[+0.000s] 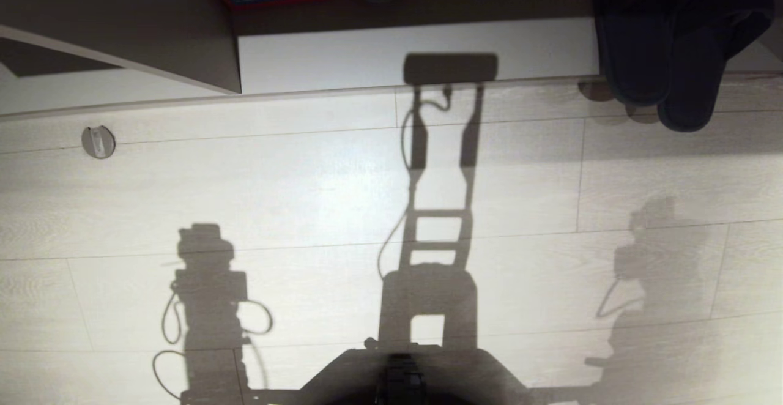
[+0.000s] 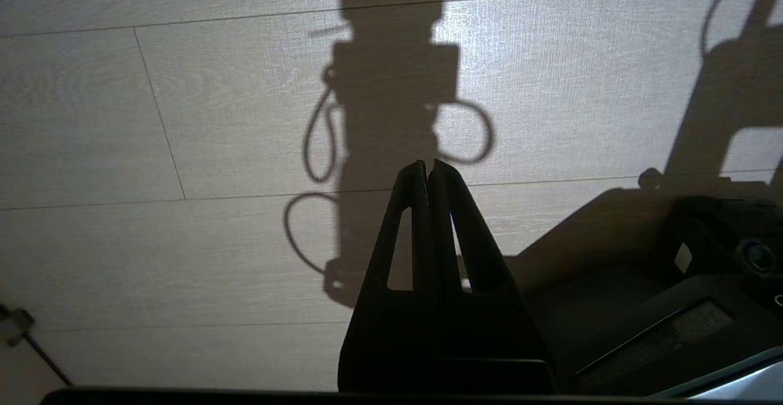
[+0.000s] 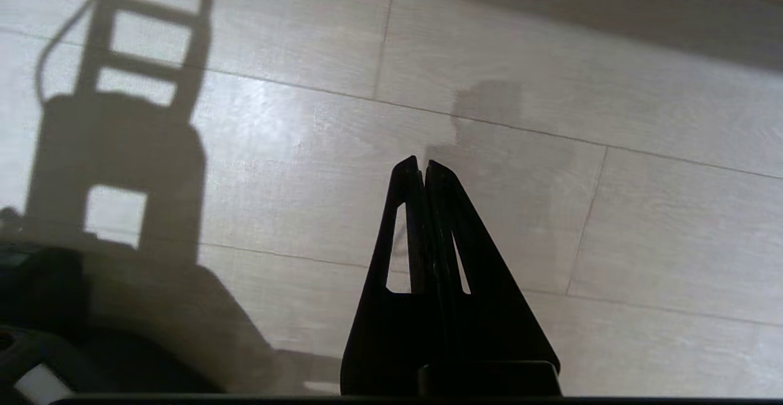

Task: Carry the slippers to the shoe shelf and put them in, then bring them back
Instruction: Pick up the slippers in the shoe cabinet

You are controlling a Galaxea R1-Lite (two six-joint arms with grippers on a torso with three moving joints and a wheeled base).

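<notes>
Left pincer [image 2: 427, 165] and right pincer [image 3: 423, 163] both closed, empty.

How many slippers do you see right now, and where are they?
2. Both slippers lie side by side at the head view's upper right, toes overhanging the shoe shelf base board's edge above the floor; their heels are lost in shadow.

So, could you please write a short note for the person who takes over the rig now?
Left gripper: shut, empty, hanging over the bare floor.
Right gripper: shut, empty, also over the floor.
Slippers: side by side at the top right of the head view, toes sticking out over the floor. Their heels are in deep shadow, so whether they sit in the shoe shelf cannot be told.
Done: nothing is held now; which leg of the trip this is cannot be read.
Left: check which leg it is, then finish the carry if one remains.
</notes>
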